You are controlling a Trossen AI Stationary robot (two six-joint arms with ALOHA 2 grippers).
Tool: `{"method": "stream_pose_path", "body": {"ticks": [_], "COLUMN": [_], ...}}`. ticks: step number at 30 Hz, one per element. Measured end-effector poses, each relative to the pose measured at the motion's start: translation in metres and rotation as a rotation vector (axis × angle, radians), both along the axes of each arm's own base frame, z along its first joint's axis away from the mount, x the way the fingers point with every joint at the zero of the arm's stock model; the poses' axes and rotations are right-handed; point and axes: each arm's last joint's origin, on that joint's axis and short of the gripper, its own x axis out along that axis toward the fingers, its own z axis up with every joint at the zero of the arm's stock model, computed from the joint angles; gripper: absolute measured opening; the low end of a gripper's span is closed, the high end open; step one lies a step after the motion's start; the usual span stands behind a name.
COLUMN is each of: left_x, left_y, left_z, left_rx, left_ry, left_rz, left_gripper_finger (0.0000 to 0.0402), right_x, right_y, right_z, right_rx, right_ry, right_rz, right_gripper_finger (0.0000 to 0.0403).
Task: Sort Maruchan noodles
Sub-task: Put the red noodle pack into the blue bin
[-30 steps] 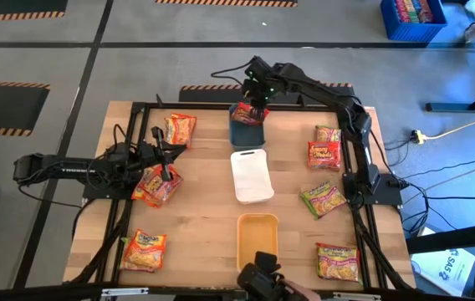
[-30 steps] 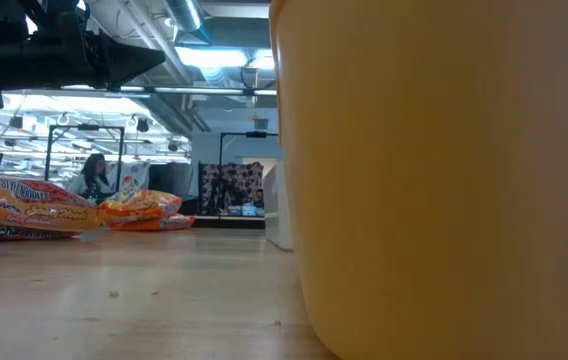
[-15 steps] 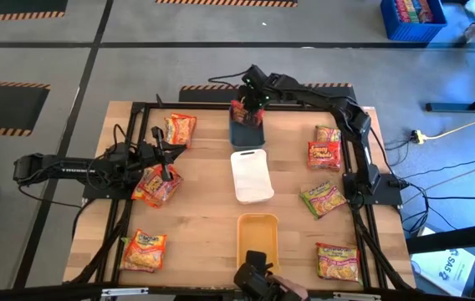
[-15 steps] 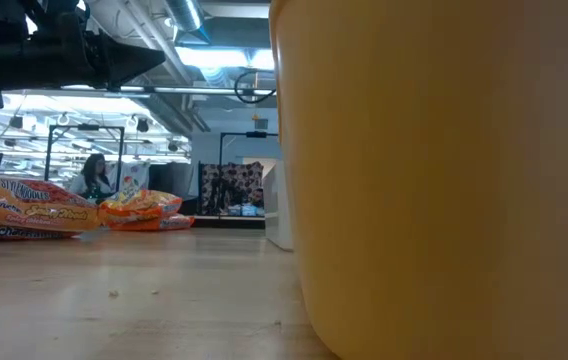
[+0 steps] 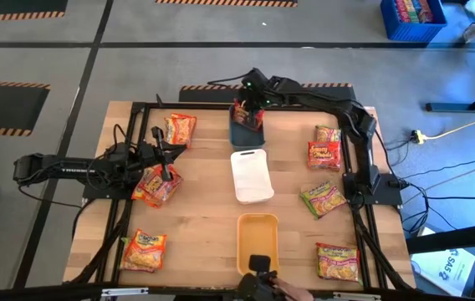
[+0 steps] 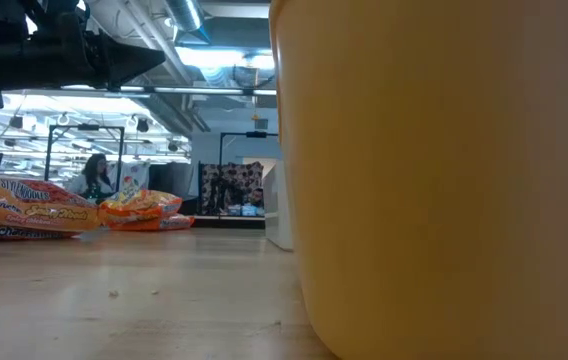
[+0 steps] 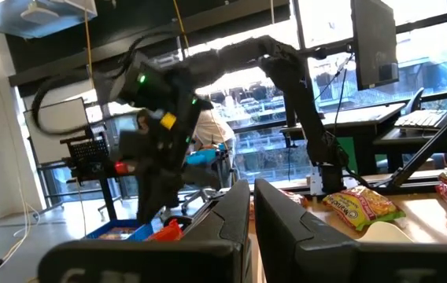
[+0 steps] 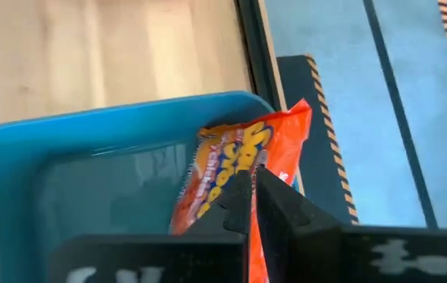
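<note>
My right gripper (image 5: 249, 102) hangs over the far end of the blue-grey tray (image 5: 247, 132), shut on an orange-red Maruchan packet (image 8: 235, 161). My left gripper (image 5: 166, 173) waits shut above an orange and red pair of packets (image 5: 155, 186) at the table's left. It touches nothing. Other packets lie flat on the wood: one far left (image 5: 181, 128), one near left (image 5: 144, 249) and several along the right side (image 5: 324, 155) (image 5: 323, 198) (image 5: 338, 261). In the low view, packets (image 6: 24, 205) lie at the left. My right gripper pinches the orange-red packet between its two fingers (image 8: 275, 208), near one edge (image 8: 249, 169) of the wrapper, coming from above and pointing down. The packet hangs below the fingers, slanting over the blue-grey tray's far end (image 8: 208, 106). I cannot tell whether its lower end touches the tray.
A white tray (image 5: 251, 176) lies mid-table and an orange-yellow tray (image 5: 257, 237) near the near edge; its wall (image 6: 434, 170) fills the low view. A black frame (image 5: 350, 180) borders the table. A dark object with a hand (image 5: 261, 283) sits at the near edge.
My right gripper has shifted slightly toward the table's left over the blue-grey tray's far end, now shut on the packet. The dark object at the near edge has moved a little.
</note>
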Motion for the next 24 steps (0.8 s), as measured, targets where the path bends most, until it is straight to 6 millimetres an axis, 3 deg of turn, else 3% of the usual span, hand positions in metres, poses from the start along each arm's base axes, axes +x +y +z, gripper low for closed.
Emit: {"method": "stream_pose_path", "body": {"ticks": [5,8,13,19,24], "left_x": [0.0,0.0,0.0,0.0,0.0], "left_y": [0.0,0.0,0.0,0.0,0.0], "left_z": [0.0,0.0,0.0,0.0,0.0], "left_rx": [-0.001,-0.001,-0.006,-0.003,-0.003], "left_ry": [0.0,0.0,-0.002,0.0,-0.001], "left_rz": [0.0,-0.001,-0.002,-0.001,-0.001], "left_gripper_finger": [0.0016,0.0016,0.0016,0.0016,0.0016], "right_x": [-0.023,-0.035,-0.041,-0.028,-0.023], "right_y": [-0.003,-0.013,-0.034,-0.048,-0.051], "right_z": [0.028,0.027,0.008,-0.02,-0.036], "right_rx": [0.072,0.171,0.302,0.376,0.424], "right_ry": [-0.064,-0.074,-0.083,-0.128,-0.117], "right_rz": [-0.173,-0.239,-0.299,-0.251,-0.231], "right_gripper_finger": [0.0006,0.0028,0.0139,0.0285,0.0327]}}
